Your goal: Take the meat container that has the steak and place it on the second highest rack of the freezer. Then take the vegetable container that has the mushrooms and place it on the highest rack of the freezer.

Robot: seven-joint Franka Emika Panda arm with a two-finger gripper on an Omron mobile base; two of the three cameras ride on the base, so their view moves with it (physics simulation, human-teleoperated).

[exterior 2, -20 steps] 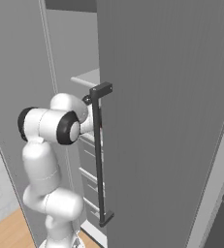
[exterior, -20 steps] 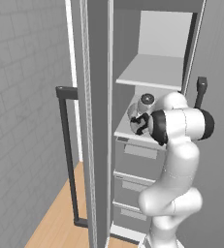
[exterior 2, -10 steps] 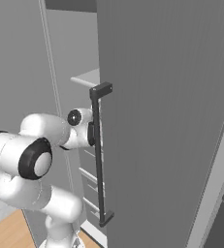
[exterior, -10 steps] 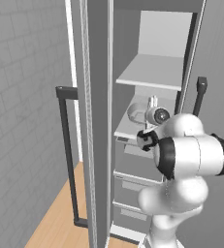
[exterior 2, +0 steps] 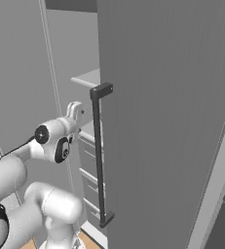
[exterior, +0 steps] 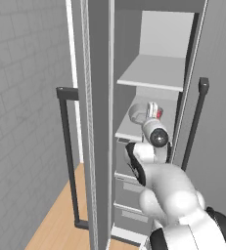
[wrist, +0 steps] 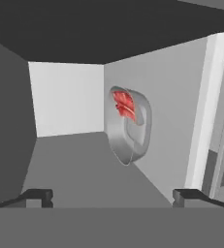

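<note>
The freezer (exterior: 99, 122) stands open. A round grey meat container (exterior: 138, 114) (wrist: 129, 127) holding the red steak (exterior: 154, 112) (wrist: 123, 106) rests on the second highest rack (exterior: 128, 130), directly above the drawers. My gripper (wrist: 112, 197) (exterior 2: 75, 110) is open and empty. It sits a short way in front of the container and points at it, touching nothing. The hand view is rolled, so the rack reads there as a wall on the right. The highest rack (exterior: 154, 73) is bare. The mushrooms and their container are out of view.
Grey drawers (exterior: 127, 189) stack under the lower rack. The freezer door's dark bar handle (exterior: 68, 156) stands at the left, and another dark bar handle (exterior: 195, 123) (exterior 2: 99, 155) at the right. The right-hand door panel (exterior 2: 162, 121) is close beside my arm. Below is wooden floor (exterior: 56, 227).
My arm has folded down and toward the cameras, with its elbow now large in the foreground. The hand stays in front of the lower rack. The meat container stays on that rack.
</note>
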